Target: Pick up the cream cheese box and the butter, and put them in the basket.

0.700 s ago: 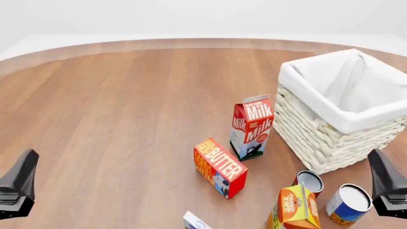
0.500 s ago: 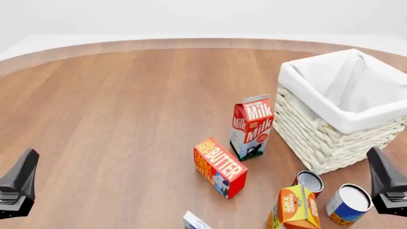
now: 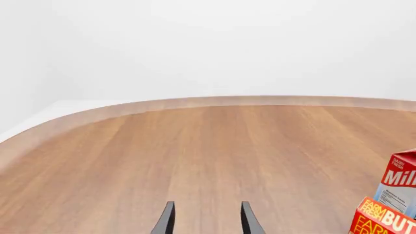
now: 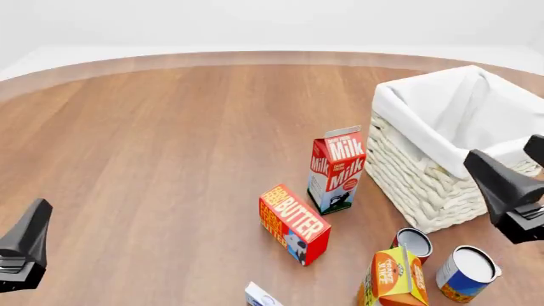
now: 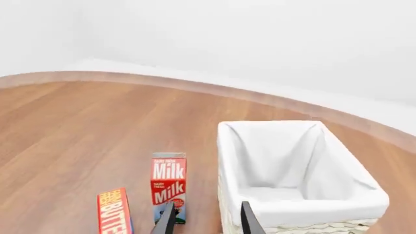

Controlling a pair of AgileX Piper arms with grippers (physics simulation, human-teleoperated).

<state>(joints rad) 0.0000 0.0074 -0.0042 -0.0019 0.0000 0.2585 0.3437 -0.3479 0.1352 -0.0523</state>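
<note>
The table (image 4: 153, 146) is shown as a broad wooden surface with a curved far edge, on which all items stand.

The basket (image 4: 425, 185) is located directly ahead of the right gripper (image 5: 204, 217) and just beside it on its inner side; in the right wrist view the fingertips are framed against the basket's near wall and cloth-lined rim. Nothing is seen inside the lining.

The milk carton (image 4: 337, 168) is set upright, just beside the basket's near-left wall, ahead and to the left of the right gripper.

The butter (image 4: 294, 222) is laid flat on the table, near the milk carton on the side closer to the arms. It is placed well to the left of the right gripper and well to the right of the left gripper (image 3: 204, 217), roughly between the two.

The orange juice carton (image 4: 396, 276) is positioned near the butter, to the left of and below the right gripper. Two cans are placed next to it: an open grey can (image 4: 414, 240) and a blue-labelled can (image 4: 467, 272), both close beneath the right gripper.

The cream cheese box (image 4: 262, 296) is cut off by the lower edge of the front view, near the butter, apart from both grippers.

Both grippers are held released, with fingers parted and nothing between them; the left is held over bare table.
</note>
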